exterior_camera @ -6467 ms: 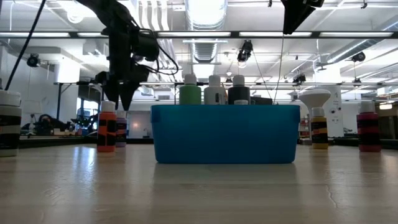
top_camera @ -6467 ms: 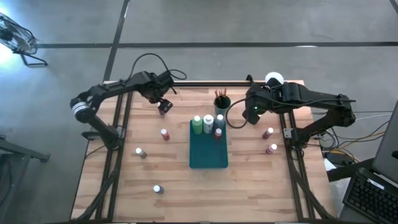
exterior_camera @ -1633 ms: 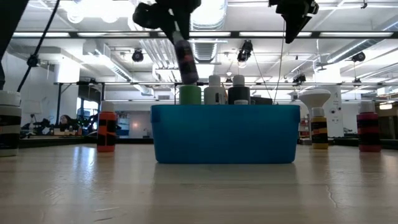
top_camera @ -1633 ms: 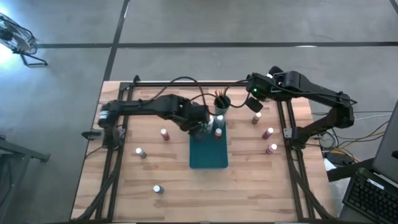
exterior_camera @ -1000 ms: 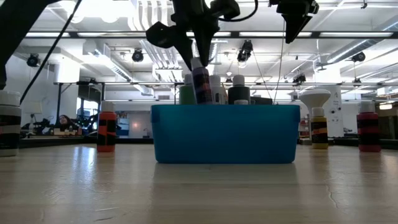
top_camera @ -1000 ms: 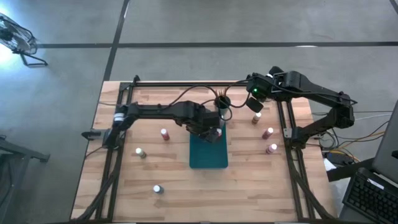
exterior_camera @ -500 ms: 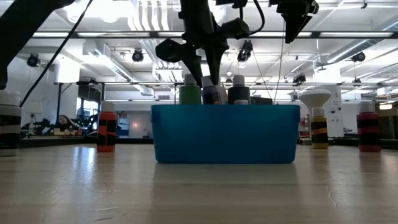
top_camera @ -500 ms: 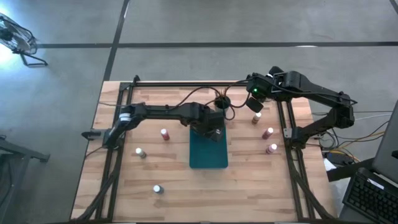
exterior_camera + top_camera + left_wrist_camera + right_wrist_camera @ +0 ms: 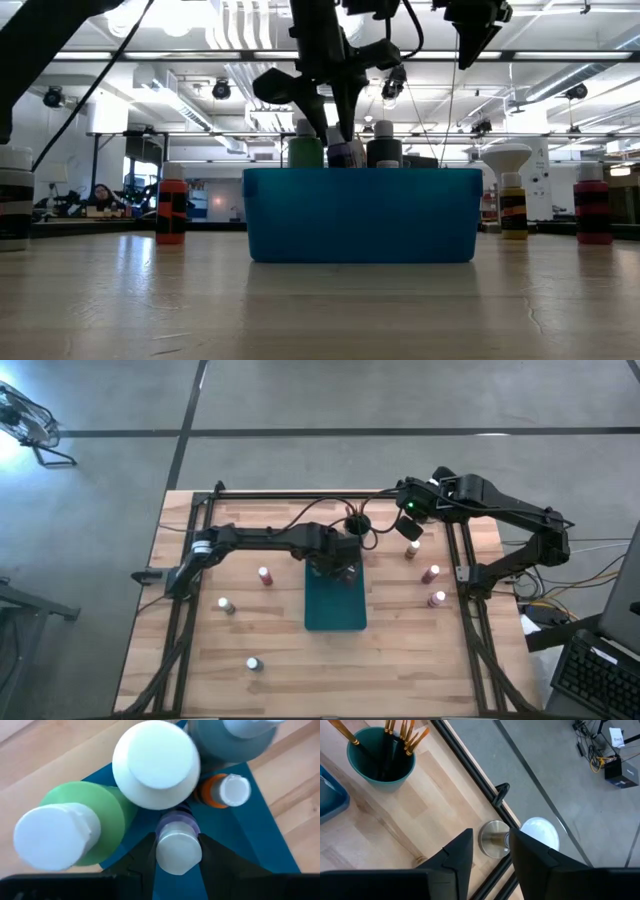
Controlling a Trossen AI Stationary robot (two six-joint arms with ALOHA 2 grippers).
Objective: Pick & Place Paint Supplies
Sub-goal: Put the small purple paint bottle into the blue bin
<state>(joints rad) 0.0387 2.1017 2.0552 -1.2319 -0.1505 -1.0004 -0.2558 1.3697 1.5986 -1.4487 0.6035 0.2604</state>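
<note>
- My left gripper [image 9: 176,851]: dark fingers around a purple bottle [image 9: 178,846], white-capped.
- Teal tray [image 9: 260,832]; light-green bottle [image 9: 85,822], grey bottle [image 9: 225,742], orange bottle [image 9: 227,791].
- Teal cup [image 9: 381,755], wooden-handled brushes [image 9: 402,732].

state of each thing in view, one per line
left gripper: shut on purple bottle, lowered into the tray
right gripper: open, empty, raised near the table's far edge
green bottle: upright in tray
brushes: standing in teal cup
red bottle: upright on table

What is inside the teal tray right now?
The teal tray holds a light-green bottle, a white-capped bottle, a grey one, an orange one, and a purple bottle gripped by the left gripper. Bottle bases are hidden.
</note>
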